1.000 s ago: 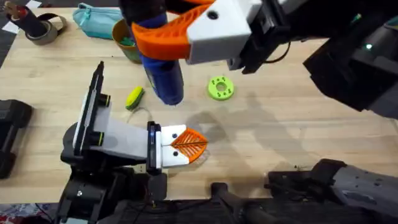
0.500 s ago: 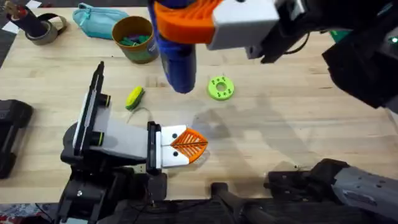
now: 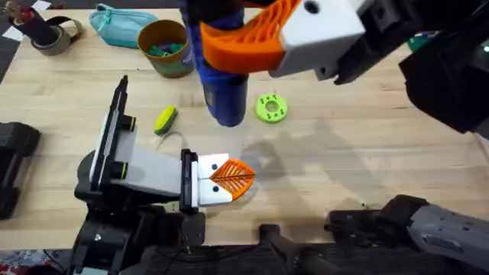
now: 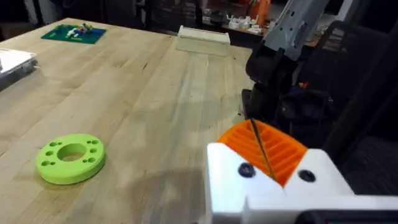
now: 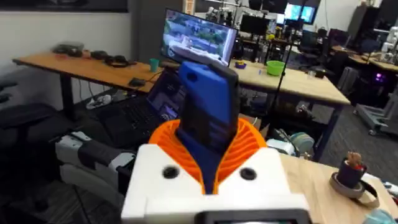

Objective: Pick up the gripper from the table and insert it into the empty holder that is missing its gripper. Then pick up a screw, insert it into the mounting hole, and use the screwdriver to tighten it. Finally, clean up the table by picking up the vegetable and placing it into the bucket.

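Right pincer (image 3: 229, 46) clamped on the screwdriver (image 3: 224, 95); left pincer (image 3: 229, 179) together, fingers above the table (image 3: 344, 153).

On the worktop (image 3: 367, 153) sat one yellow bucket (image 3: 164, 47), one teal pouch (image 3: 116, 24), one green disc (image 3: 270, 108), one yellow-green vegetable (image 3: 165, 120), one tape roll (image 3: 53, 36); overhead, one blue screwdriver (image 3: 221, 84).

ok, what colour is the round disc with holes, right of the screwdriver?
Bright lime green disc, clearest in the left wrist view.
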`<state>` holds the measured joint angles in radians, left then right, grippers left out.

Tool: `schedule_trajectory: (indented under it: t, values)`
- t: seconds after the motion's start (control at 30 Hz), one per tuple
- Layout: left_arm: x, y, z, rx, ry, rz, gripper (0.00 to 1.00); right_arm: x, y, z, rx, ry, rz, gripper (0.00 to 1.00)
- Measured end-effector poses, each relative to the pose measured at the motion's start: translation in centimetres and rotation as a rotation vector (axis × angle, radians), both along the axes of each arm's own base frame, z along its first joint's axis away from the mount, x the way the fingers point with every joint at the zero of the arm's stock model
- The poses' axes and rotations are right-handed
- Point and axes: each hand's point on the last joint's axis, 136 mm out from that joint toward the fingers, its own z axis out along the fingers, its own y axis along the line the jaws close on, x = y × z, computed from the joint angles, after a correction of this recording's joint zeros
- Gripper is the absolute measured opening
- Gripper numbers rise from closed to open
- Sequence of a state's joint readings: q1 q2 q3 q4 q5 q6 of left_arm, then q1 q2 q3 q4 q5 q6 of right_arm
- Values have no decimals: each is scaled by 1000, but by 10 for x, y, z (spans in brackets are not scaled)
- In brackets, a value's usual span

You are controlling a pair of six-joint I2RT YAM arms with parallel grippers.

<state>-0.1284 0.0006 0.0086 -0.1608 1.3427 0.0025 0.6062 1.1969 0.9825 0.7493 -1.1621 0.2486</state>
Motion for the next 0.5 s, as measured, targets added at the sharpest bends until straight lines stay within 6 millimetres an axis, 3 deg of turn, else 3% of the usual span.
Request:
schedule_trajectory:
  t: [0.37,0.5]
  values:
    - [0,0,0,0,-2,3,9,-6,1,1,-12,42,29,53]
    - [10,1,0,7,-22,55,9,-12,4,1,-17,59,54,53]
